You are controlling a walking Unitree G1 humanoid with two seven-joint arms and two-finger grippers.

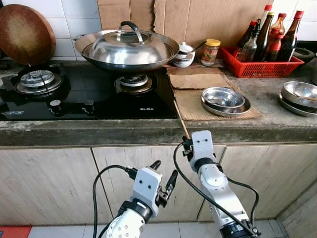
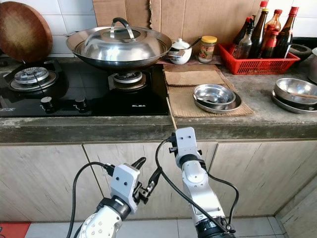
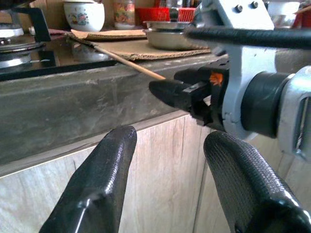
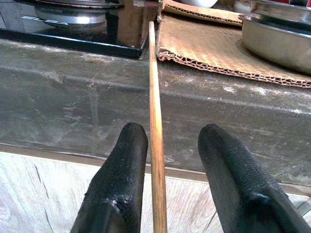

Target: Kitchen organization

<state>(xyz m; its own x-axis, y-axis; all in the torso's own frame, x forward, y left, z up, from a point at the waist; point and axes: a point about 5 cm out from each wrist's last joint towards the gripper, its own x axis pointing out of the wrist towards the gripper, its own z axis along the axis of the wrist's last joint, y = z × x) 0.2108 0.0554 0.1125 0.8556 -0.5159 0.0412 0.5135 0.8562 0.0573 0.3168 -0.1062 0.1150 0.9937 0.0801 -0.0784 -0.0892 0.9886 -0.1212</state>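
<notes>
now wooden stick (image 4: 156, 141) between parted right hand (image 4: 165, 160) fingers.

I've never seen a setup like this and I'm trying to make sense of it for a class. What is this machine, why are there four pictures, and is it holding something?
It is a humanoid robot at a kitchen counter. The two wide pictures come from a stereo camera on its head, looking down at its own two silver arms. The other two come from cameras on its wrists, each looking along that arm's two black fingers.

On the counter sit a black gas hob with a lidded wok, cardboard mats, steel bowls and a red basket of bottles.

The right gripper is raised at the counter's edge with a thin wooden stick between its open fingers; the stick's far end lies on the counter, and the fingers do not look closed on it. The left gripper is open, lower, before the cabinet doors.
</notes>
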